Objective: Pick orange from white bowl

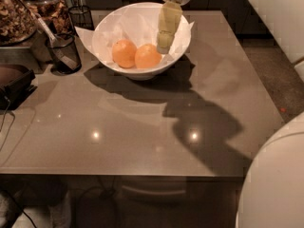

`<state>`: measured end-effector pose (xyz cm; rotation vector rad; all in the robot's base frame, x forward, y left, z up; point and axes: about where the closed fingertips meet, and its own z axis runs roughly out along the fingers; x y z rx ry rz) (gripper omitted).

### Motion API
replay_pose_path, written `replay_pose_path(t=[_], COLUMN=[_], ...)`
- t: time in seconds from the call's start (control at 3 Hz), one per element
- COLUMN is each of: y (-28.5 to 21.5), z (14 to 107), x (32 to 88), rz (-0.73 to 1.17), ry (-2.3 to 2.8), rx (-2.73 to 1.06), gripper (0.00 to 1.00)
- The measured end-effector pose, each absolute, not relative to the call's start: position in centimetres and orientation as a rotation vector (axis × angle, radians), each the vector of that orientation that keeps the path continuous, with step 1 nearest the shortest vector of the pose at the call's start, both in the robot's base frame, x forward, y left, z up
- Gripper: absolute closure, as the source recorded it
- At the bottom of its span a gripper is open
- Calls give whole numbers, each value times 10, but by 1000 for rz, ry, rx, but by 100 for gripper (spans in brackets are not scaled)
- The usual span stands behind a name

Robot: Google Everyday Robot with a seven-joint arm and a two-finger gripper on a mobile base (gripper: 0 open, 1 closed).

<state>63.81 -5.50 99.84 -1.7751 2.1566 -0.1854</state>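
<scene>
Oranges [148,57], 2, in white bowl [142,73]; hand [164,45] beside them, state unclear; mesh cups [64,56] left.
</scene>
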Motion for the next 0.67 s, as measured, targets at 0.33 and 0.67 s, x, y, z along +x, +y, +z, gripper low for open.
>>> replay_pose_path(t=[0.33,0.67], y=[-55,-38], z=[996,990], x=[647,661], rz=[-143,-72], ry=[2151,2102], rx=[-1733,-1759], gripper=[0,0])
